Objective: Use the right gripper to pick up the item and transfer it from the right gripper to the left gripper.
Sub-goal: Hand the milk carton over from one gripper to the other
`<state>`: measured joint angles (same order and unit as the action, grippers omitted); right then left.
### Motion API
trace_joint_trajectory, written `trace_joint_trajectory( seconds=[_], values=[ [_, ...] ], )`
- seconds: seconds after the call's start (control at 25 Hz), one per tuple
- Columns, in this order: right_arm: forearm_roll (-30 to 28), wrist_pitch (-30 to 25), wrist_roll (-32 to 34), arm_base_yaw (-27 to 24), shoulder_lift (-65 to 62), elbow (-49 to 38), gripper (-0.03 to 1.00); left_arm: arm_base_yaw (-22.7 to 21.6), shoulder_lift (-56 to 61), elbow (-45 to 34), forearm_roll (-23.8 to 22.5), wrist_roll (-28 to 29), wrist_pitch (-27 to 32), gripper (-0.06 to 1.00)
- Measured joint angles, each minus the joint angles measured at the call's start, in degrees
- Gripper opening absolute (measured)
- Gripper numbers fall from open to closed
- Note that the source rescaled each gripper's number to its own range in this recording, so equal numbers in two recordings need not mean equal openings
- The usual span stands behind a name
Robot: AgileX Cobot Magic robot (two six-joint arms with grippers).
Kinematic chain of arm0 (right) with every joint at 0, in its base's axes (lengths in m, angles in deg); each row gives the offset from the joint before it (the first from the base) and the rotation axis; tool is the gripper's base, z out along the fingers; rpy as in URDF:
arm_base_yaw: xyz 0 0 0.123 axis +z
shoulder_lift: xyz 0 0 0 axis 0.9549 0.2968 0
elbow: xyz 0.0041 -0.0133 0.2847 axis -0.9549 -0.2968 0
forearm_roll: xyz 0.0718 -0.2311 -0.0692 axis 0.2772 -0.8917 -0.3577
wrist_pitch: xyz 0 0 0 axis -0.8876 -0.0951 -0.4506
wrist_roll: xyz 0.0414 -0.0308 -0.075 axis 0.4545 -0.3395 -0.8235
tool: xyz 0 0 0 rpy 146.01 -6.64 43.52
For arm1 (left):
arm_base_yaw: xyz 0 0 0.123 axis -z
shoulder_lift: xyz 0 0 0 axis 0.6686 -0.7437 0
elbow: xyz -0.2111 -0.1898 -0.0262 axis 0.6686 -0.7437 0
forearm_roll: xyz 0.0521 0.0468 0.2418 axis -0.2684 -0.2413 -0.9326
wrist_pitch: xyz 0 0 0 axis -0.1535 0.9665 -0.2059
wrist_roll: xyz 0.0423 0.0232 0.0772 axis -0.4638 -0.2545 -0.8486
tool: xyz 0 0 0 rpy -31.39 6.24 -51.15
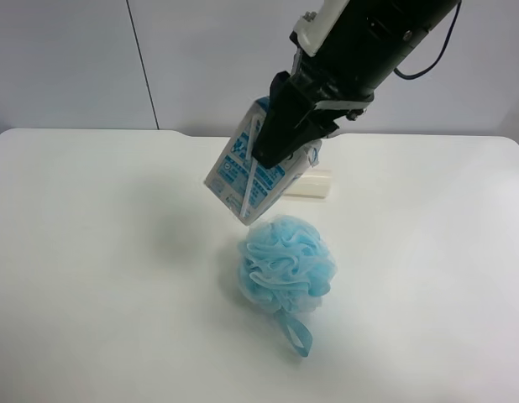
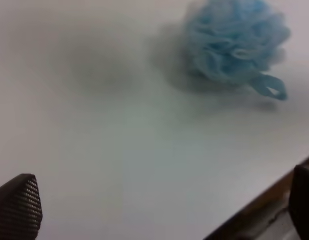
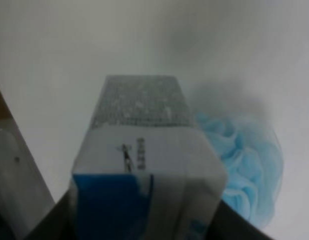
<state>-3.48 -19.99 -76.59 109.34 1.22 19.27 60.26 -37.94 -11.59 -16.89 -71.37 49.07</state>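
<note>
Aloft, the black right gripper [image 1: 272, 155] clamps a white-and-blue drink carton [image 1: 238, 172] above a fluffy blue mesh sponge [image 1: 285, 264]; the black left gripper [image 2: 162, 205] is spread wide.

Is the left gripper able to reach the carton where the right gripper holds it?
Probably yes: the carton hangs clear of the table in the right gripper, its lower end free above the sponge; the left gripper is open, though its wrist view lacks the carton.

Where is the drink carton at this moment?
In the exterior high view, the drink carton hangs tilted over the table, clamped in the right gripper, just up-left of the blue bath sponge and near the cream bar.
</note>
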Motion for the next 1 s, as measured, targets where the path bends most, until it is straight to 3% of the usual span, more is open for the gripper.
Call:
trace_joint_trajectory(
  seconds=[0.28, 0.48, 0.6, 0.88, 1.0],
  values=[
    [2.7, 0.0, -10.7, 3.3, 0.0, 0.0, 0.0, 14.5, -12.2, 4.3, 0.1, -3.8, -0.1, 1.0],
    [8.9, 0.0, -24.1, 4.0, 0.0, 0.0, 0.0, 20.8, -20.3, 4.6, 0.1, -6.6, -2.2, 1.0],
    [11.8, -0.9, -29.7, 4.1, 0.0, 0.0, 0.0, 21.6, -23.5, 4.7, 0.2, -7.2, -4.8, 1.0],
    [13.9, -5.0, -34.0, 4.1, 0.0, 0.0, 0.0, 21.7, -26.4, 4.7, 1.2, -8.9, -10.7, 1.0],
    [14.9, -5.1, -35.3, 4.1, 0.0, 0.0, 0.0, 21.7, -27.3, 4.7, 3.8, -11.3, -11.2, 1.0]
  ],
)
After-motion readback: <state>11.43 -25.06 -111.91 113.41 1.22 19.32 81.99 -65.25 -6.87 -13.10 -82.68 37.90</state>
